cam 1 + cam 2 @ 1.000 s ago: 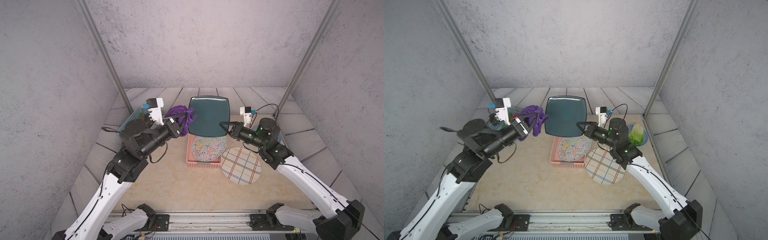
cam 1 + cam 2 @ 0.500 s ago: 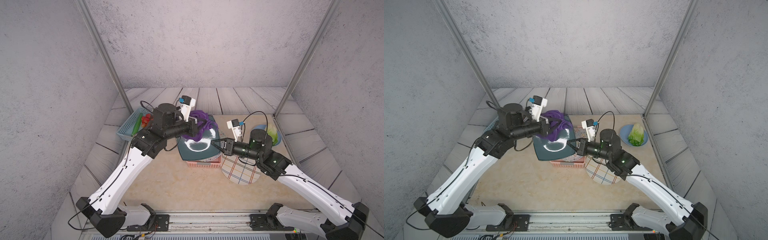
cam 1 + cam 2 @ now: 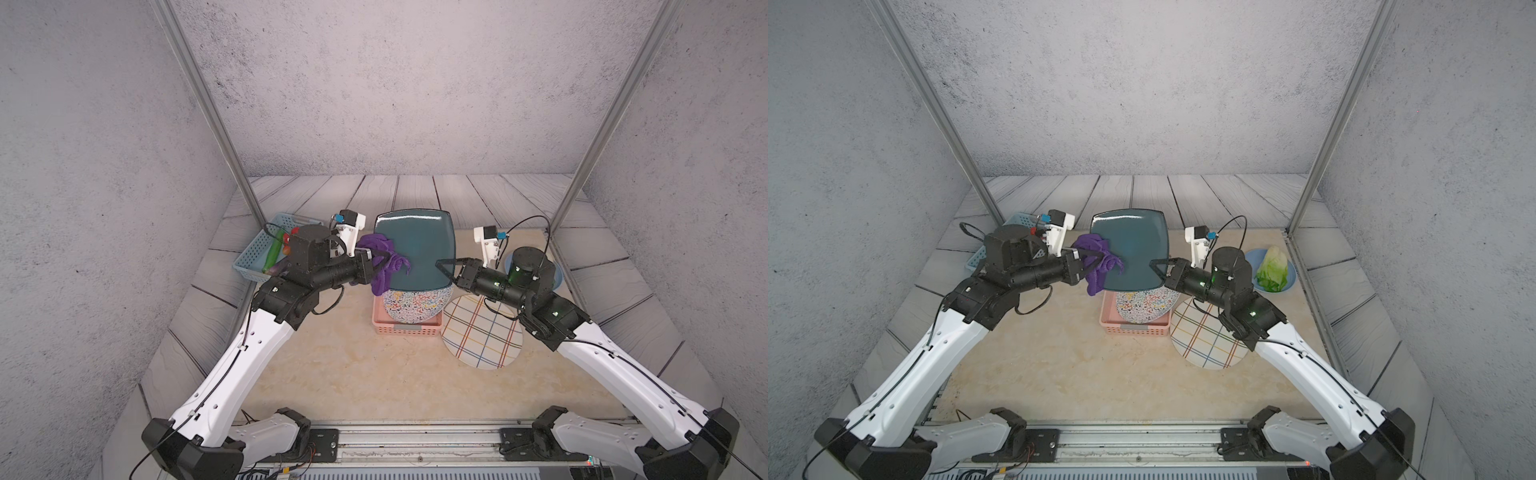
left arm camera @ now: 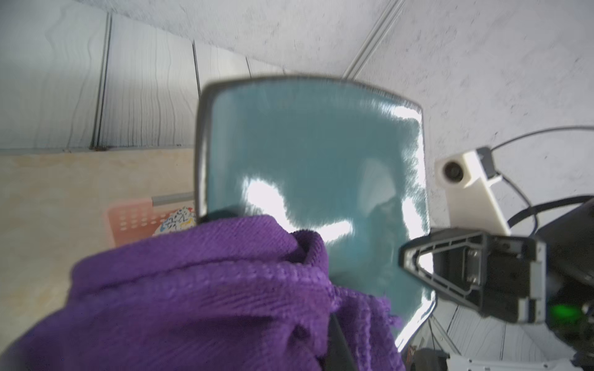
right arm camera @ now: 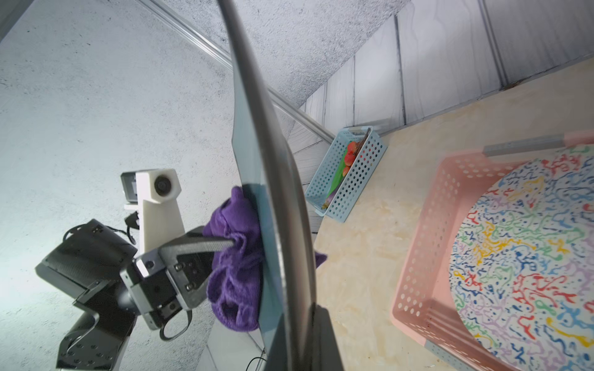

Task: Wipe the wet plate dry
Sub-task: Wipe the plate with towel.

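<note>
White with coloured check lines, a round plate (image 3: 482, 332) is laid flat on the beige tabletop (image 3: 332, 374), just beside a pink basket (image 3: 405, 329) in which a squiggle-patterned plate (image 3: 415, 305) is leaned. Above the basket the teal square plate (image 3: 419, 245) is held upright, its right edge pinched by the right gripper (image 3: 441, 266), while a purple cloth (image 3: 386, 270) clamped in the left gripper (image 3: 376, 261) is pressed to its face. Farther back, a blue basket (image 3: 249, 259) of vegetables (image 3: 274, 253) is seen.

Both arms raised, forearms level, reaching inward; left gripper (image 3: 384, 261) and right gripper (image 3: 441, 266) faced each other, jaws clamped.
</note>
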